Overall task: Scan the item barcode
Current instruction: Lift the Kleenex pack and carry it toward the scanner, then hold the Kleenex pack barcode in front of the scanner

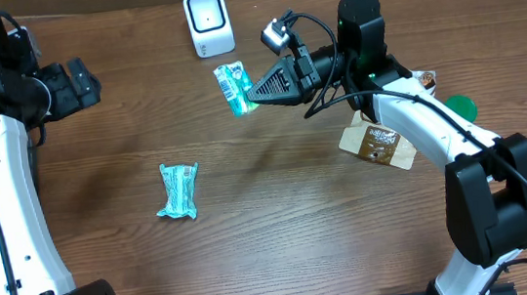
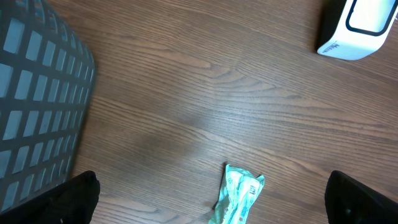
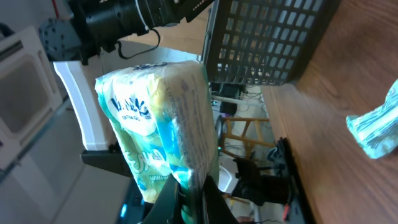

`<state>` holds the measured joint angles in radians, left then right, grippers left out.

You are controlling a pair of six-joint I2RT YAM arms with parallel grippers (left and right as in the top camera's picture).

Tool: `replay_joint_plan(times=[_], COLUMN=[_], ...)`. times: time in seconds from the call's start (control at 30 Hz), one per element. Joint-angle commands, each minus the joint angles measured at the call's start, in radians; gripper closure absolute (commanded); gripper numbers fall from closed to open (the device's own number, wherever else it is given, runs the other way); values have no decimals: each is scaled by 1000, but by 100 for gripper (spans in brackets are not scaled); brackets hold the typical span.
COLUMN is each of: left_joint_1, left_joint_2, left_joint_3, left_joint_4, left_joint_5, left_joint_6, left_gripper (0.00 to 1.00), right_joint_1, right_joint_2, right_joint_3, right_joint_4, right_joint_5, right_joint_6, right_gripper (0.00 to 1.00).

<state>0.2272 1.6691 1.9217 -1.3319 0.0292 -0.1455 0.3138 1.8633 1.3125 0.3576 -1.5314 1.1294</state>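
A green-and-white snack packet (image 1: 234,88) hangs in the air just below the white barcode scanner (image 1: 208,22), and my right gripper (image 1: 252,94) is shut on its edge. In the right wrist view the packet (image 3: 155,118) stands up from the pinched jaws of the right gripper (image 3: 193,196), printed face to the left. A barcode can be made out on it in the overhead view. My left gripper (image 1: 77,85) is open at the far left, away from the packet. In its own view the left gripper (image 2: 214,204) is spread wide above the table with nothing between the fingers.
A second green packet (image 1: 178,190) lies on the table left of centre, also seen as the packet (image 2: 239,196) below the left wrist. A brown pouch (image 1: 378,145) and a green disc (image 1: 459,105) lie at the right. A grey mesh basket (image 2: 37,106) stands at the left.
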Motion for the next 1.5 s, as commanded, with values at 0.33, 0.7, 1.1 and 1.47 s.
replay_joint_plan(times=[0.33, 0.7, 1.1, 1.47], left_joint_1=[2, 2, 2, 2], left_joint_2=[-7, -7, -7, -7], left_joint_3=[21, 21, 21, 21], left_joint_4=[1, 1, 1, 1], left_joint_5=[-3, -3, -3, -3], left_joint_6=[23, 23, 23, 23], left_gripper=[0, 0, 0, 0], right_joint_1=[-6, -6, -3, 119], right_joint_2=[-16, -13, -8, 202], right_joint_3=[3, 3, 262, 935], right_joint_4=[-104, -743, -1226, -1435], right_joint_5=[15, 442, 1139, 1714], right_joint_6=[-78, -536, -701, -818], right_gripper=[96, 96, 96, 96])
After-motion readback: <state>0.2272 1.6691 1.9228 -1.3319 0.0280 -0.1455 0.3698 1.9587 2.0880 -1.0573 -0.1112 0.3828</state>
